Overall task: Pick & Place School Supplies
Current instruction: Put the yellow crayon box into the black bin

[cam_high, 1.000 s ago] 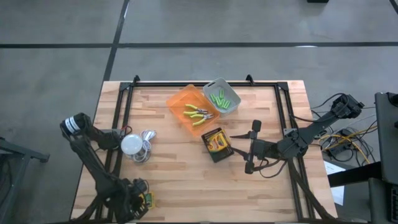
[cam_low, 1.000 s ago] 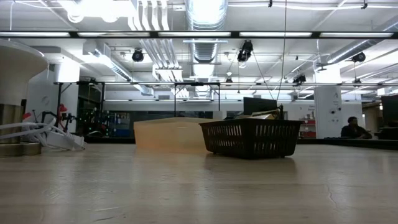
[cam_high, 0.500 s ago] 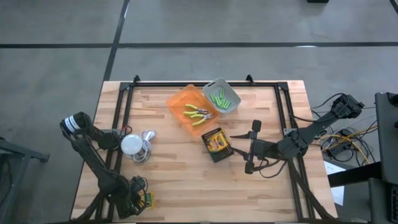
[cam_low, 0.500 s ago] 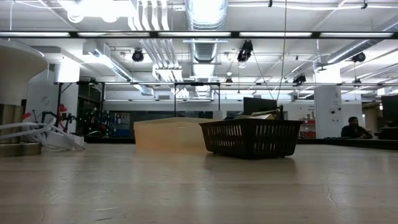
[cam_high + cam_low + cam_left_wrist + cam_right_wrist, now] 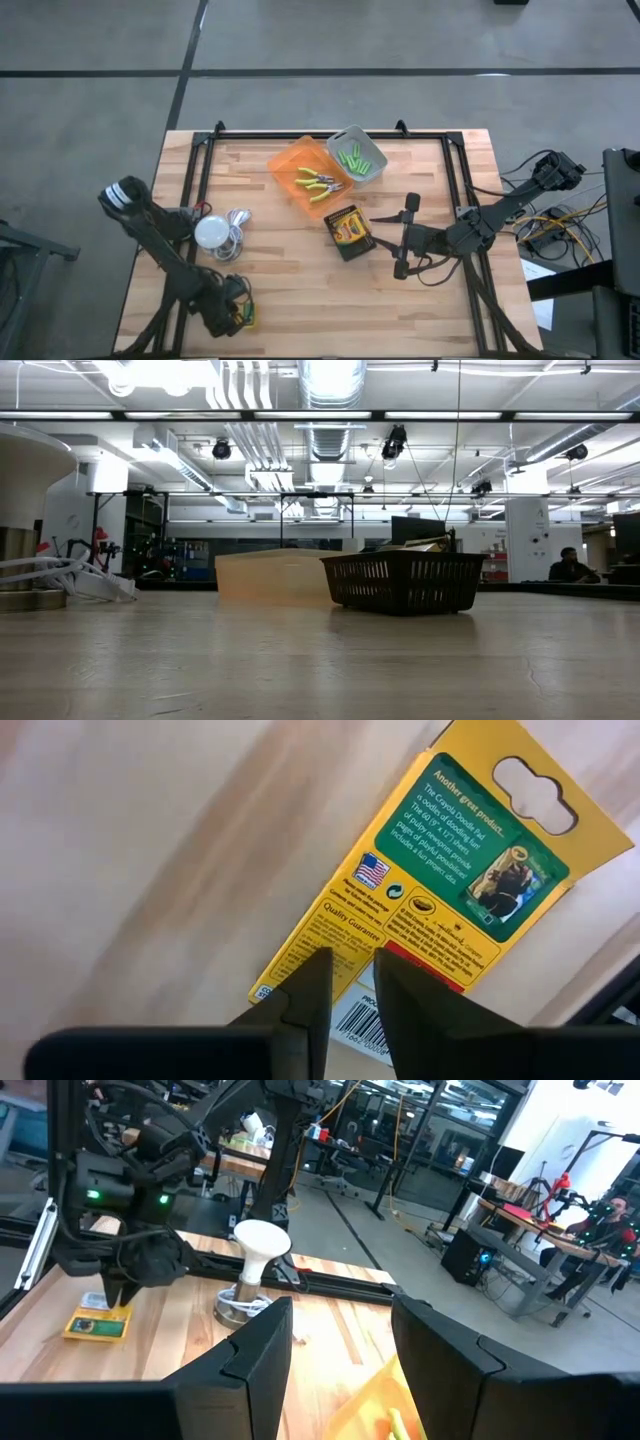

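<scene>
The orange bin (image 5: 305,174) sits near the far edge of the wooden table (image 5: 300,290), and everything here is told from it. Far off to the left of the bin and toward the near edge of the table, the left gripper (image 5: 238,314) points down at a small yellow-and-green printed box (image 5: 440,900) that lies flat on the wood. In the left wrist view its two dark fingers (image 5: 310,990) are almost together, with the tips right over the edge of the box by the barcode, but I cannot tell if they pinch it. Closer to the bin, still to its left, stands the white round thing with coiled cable (image 5: 218,233). Inside the orange bin lie two green-handled pliers (image 5: 318,183). Touching the bin on its right is the grey bin (image 5: 357,153), and short lime-green markers (image 5: 351,156) lie in it. Just in front of the orange bin, in a black basket, lies a second printed box (image 5: 349,231), dark and yellow. To the right of that box and near it is the right gripper (image 5: 404,235), high over the table, with its fingers (image 5: 262,1342) spread wide apart and nothing between them.
</scene>
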Controlling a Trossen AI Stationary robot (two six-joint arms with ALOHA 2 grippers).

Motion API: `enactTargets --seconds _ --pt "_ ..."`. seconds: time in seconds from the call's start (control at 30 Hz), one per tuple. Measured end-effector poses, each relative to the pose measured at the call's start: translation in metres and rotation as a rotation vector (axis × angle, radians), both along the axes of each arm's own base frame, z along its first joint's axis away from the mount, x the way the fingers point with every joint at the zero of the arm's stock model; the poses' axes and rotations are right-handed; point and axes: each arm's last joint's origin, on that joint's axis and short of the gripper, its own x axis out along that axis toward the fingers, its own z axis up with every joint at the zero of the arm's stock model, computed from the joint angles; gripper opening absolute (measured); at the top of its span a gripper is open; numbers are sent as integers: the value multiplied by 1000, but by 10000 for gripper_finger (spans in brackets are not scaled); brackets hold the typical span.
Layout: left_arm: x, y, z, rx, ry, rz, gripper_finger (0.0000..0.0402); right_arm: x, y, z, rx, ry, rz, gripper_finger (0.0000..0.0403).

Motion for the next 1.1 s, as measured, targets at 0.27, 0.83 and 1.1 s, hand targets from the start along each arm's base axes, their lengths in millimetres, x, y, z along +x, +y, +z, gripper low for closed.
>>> enactTargets --seconds 0.27,0.83,1.1 --pt "23 31 -10 60 -22 -66 85 0 0 0 0 0 0 169" --pt "71 105 -11 350 -145 -223 85 0 0 0 0 0 0 169" --pt "85 130 -7 419 -165 -212 85 0 0 0 0 0 0 169"
